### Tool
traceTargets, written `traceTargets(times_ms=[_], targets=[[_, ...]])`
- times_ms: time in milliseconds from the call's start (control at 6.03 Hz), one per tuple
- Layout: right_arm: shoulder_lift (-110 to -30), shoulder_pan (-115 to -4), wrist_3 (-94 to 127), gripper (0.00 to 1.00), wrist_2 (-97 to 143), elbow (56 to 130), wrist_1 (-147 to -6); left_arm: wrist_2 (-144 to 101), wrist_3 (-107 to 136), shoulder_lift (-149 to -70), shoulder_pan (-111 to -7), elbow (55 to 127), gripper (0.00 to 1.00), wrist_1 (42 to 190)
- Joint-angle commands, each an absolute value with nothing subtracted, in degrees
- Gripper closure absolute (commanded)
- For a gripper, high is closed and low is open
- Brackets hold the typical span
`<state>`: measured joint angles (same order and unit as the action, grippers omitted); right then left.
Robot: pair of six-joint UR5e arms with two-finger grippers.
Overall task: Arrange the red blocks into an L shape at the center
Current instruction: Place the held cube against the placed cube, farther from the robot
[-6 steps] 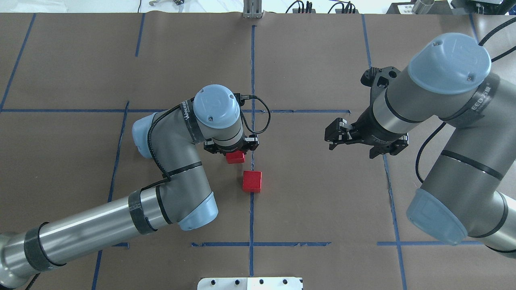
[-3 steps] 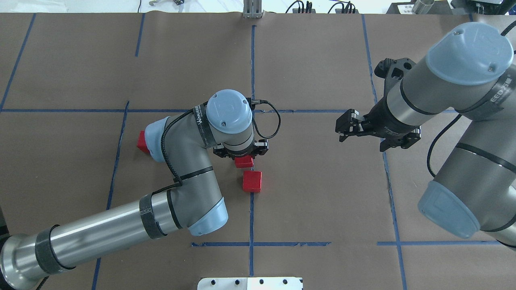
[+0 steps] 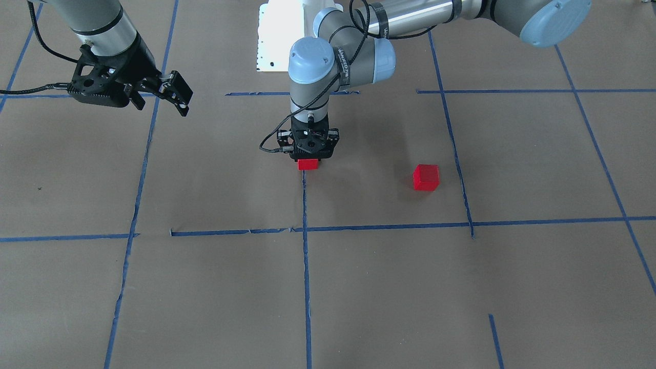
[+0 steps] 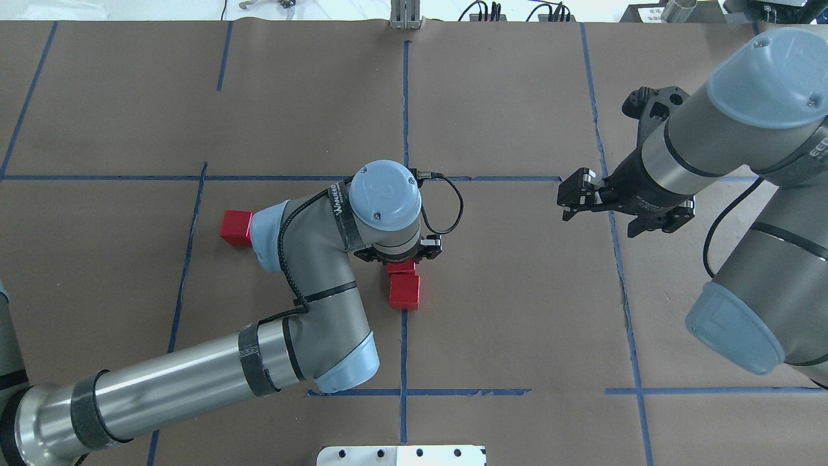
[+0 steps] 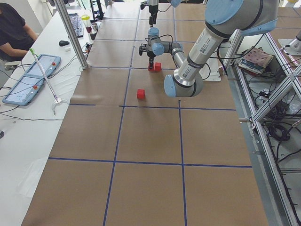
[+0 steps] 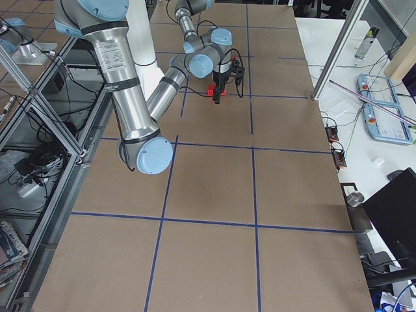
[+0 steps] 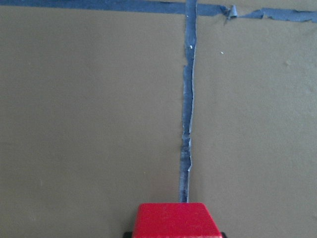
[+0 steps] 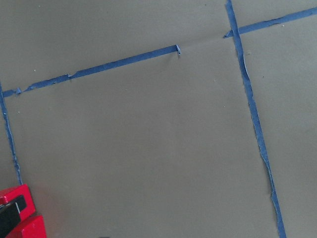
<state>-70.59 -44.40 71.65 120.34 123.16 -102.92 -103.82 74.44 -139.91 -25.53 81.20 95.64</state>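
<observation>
My left jaws pinch a small bright-red cube (image 3: 308, 164) against its centre twin (image 4: 405, 291), right jaws spread; next I should release squarely, then fetch the third (image 4: 235, 227).

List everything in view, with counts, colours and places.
red blocks: 3, bright red.
held block: 1, red, in the left gripper on the centre tape line.
placed block: 1, red, on the table right next to the held one, on the robot's side.
loose block: 1, red, alone out on the robot's left.
table: 1, brown paper cover.
tape grid: blue lines across the table.
white plate: 1, white, table edge at the robot's base.
operator: 1, dark shirt, at the side bench.
left gripper: black, shut on the held block at centre.
right gripper: black, open, holding nothing, on the robot's right.
</observation>
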Motion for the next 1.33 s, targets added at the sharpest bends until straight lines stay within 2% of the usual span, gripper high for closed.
traceTargets(times_ms=[0,663,829,995,1161], targets=[[-70.58,-44.38,71.63,0.0,120.32,123.05,-102.92,-103.54,74.44,-140.01,-24.88,81.04,1.0,95.62],[-70.31,-44.3,71.63,0.0,120.41,123.05,-102.92,-103.54,74.71,-140.01,-24.79,81.12,1.0,95.54],[-70.31,-44.3,71.63,0.0,120.41,123.05,-102.92,-103.54,74.88,-140.1,-24.79,81.21,0.96,95.62],[-70.31,-44.3,71.63,0.0,120.41,122.96,-102.92,-103.54,74.97,-140.1,-24.79,81.21,0.68,95.62],[-70.23,-44.21,71.63,0.0,120.41,122.96,-102.92,-103.45,74.97,-139.92,-24.35,81.12,0.04,95.8]])
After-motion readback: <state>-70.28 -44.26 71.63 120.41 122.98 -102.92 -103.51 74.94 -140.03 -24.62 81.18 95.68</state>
